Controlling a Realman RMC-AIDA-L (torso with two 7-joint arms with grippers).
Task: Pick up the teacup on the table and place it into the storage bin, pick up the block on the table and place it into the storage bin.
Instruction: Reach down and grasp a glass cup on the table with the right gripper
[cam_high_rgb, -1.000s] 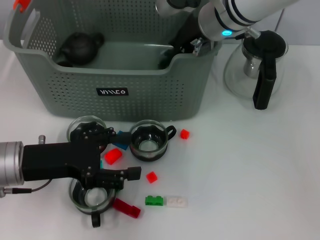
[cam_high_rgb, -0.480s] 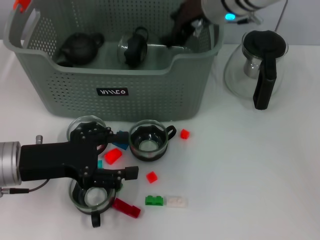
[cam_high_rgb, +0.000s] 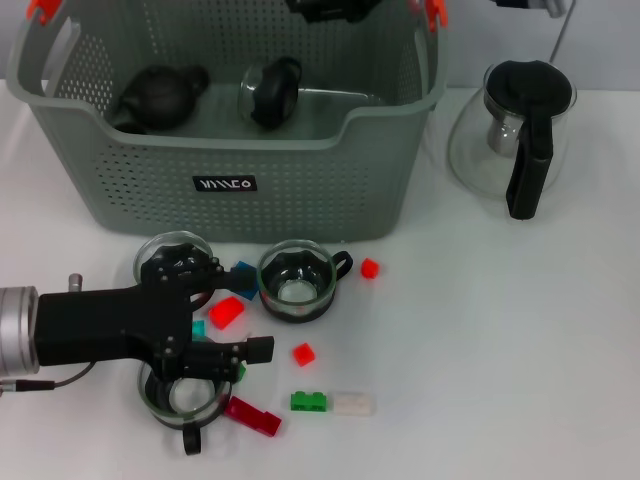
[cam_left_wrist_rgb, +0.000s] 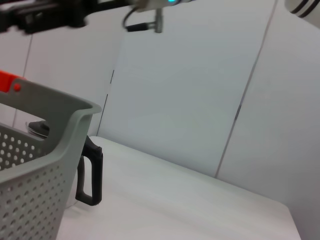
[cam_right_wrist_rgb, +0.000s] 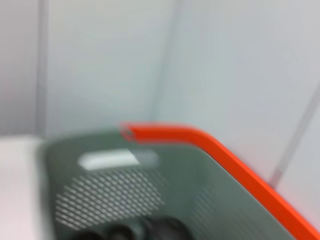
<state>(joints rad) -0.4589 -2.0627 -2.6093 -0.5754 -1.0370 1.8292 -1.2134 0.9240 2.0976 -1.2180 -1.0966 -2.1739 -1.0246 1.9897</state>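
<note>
From the head camera, the left arm lies low across the bench (cam_high_rgb: 520, 340), reaching in sideways in front of the bin (cam_high_rgb: 225, 150). Its left pincer (cam_high_rgb: 245, 315) sits among the scattered cups and blocks there; one black finger (cam_high_rgb: 245, 349) juts out over the nearest cup (cam_high_rgb: 182, 392), while the other finger is well apart from it, so it is wide open and holds nothing. The right pincer (cam_high_rgb: 330, 8) shows only as a dark shape at the frame's edge above the bin's far wall; its opening cannot be told. Inside the bin lie a teacup (cam_high_rgb: 270, 90) on its side and a dark teapot (cam_high_rgb: 160, 95). Just in front of the bin stand two more cups (cam_high_rgb: 295, 282) (cam_high_rgb: 165, 255), with a red block (cam_high_rgb: 226, 312), a blue block (cam_high_rgb: 243, 277) and a small red block (cam_high_rgb: 369, 267) near them; a carafe (cam_high_rgb: 510, 135) stands beside the bin. The left wrist camera adds the bin's corner (cam_left_wrist_rgb: 55, 150) with an orange clip (cam_left_wrist_rgb: 10, 82), the carafe's handle (cam_left_wrist_rgb: 91, 172) behind it, and the right arm (cam_left_wrist_rgb: 60, 12) above. The right wrist camera shows the bin's inside wall (cam_right_wrist_rgb: 125, 195) and orange handle (cam_right_wrist_rgb: 220, 160), blurred.
</note>
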